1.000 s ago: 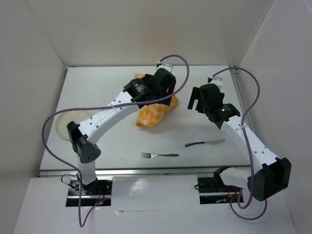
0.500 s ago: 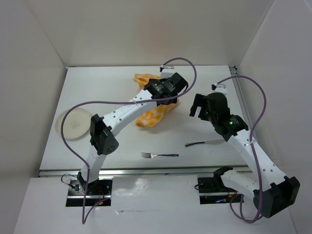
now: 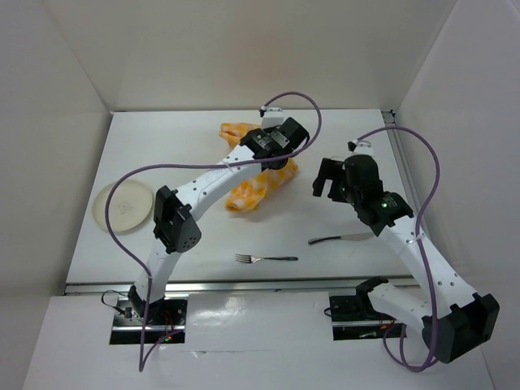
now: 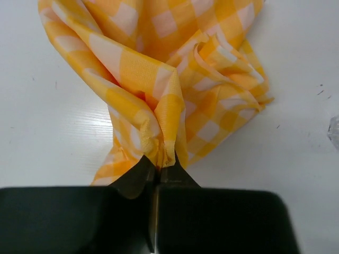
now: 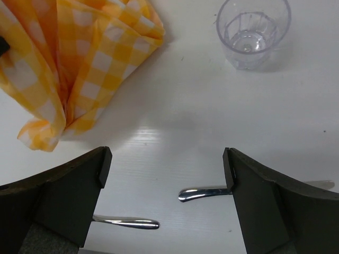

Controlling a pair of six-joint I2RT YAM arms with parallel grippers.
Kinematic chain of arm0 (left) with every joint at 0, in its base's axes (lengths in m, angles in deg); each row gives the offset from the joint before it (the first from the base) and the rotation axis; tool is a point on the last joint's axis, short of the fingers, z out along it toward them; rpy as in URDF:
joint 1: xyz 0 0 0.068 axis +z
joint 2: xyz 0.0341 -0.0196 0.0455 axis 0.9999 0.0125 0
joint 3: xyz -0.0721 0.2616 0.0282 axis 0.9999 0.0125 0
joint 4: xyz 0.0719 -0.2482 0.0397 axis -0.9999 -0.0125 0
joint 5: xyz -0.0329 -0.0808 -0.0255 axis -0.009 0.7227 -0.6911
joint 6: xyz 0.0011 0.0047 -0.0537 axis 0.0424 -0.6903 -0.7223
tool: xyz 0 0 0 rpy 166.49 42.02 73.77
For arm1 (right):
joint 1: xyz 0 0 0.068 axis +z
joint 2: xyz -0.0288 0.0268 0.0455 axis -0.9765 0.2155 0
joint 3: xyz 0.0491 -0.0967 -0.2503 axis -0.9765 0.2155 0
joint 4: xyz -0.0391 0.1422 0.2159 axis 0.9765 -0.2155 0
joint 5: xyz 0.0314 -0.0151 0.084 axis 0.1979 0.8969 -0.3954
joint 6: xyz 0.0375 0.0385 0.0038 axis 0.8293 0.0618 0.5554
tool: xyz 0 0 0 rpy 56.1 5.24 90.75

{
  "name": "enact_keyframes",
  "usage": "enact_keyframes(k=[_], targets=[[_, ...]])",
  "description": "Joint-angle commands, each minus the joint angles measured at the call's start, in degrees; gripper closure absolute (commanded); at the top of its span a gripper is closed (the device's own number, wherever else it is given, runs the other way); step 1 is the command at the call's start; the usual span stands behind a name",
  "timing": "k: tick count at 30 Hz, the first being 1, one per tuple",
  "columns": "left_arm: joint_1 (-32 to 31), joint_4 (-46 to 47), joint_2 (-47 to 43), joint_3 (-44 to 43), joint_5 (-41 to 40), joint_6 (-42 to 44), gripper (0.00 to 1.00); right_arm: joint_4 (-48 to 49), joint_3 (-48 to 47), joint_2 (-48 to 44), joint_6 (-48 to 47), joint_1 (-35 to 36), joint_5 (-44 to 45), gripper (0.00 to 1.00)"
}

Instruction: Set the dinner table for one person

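Observation:
The dinner table [image 3: 203,236] is a wide white top. A yellow-and-white checked cloth [image 3: 256,191] lies crumpled at its far middle. My left gripper [image 3: 280,154] is over the cloth's far end. In the left wrist view it [image 4: 159,163] is shut on a raised fold of the cloth [image 4: 175,69]. My right gripper [image 3: 329,179] hovers to the right of the cloth, and its wrist view shows it [image 5: 165,164] open with nothing between its fingers. Below it lie a knife handle [image 5: 204,192] and a fork handle [image 5: 127,223].
A knife [image 3: 341,238] and a fork [image 3: 266,258] lie near the front edge. A cream plate [image 3: 123,205] sits at the left edge. A clear plastic glass [image 5: 253,32] stands upright to the right of the cloth [image 5: 69,69]. White walls enclose three sides.
My left gripper has closed on a fold of the cloth after sliding toward its right, far end. The right arm swung slightly toward the front and is still moving, jaws wide.

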Motion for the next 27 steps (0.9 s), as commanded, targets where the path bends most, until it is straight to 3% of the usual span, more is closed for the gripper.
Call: enact_keyframes(k=[1,5,10,15,18,23,27], targets=[[2.2,1.6,-7.5,1.3,2.9,3.4,1.00,3.8,2.0,-1.2,-2.1,-0.1,-6.5,0.00],[5.7,5.0,-15.7,4.0,7.5,6.7,1.00,10.3,5.8,-1.2,-2.1,-0.1,-16.4,0.00],[18.0,11.8,-27.0,12.5,20.4,10.8,1.00,19.2,9.5,3.5,1.6,1.1,-28.0,0.00],[27.6,16.8,-36.4,26.1,30.0,11.9,1.00,22.8,5.8,12.3,9.8,6.7,-24.0,0.00],[33.3,19.9,-39.9,34.7,34.2,11.9,1.00,20.2,0.5,19.3,15.8,8.6,-19.7,0.00],[36.3,24.6,-43.7,46.9,37.1,10.1,1.00,19.3,-3.6,25.4,26.7,9.2,-16.4,0.00],[38.4,25.3,-44.3,49.8,38.5,9.6,1.00,20.4,-8.1,29.4,33.7,9.7,-17.9,0.00]])
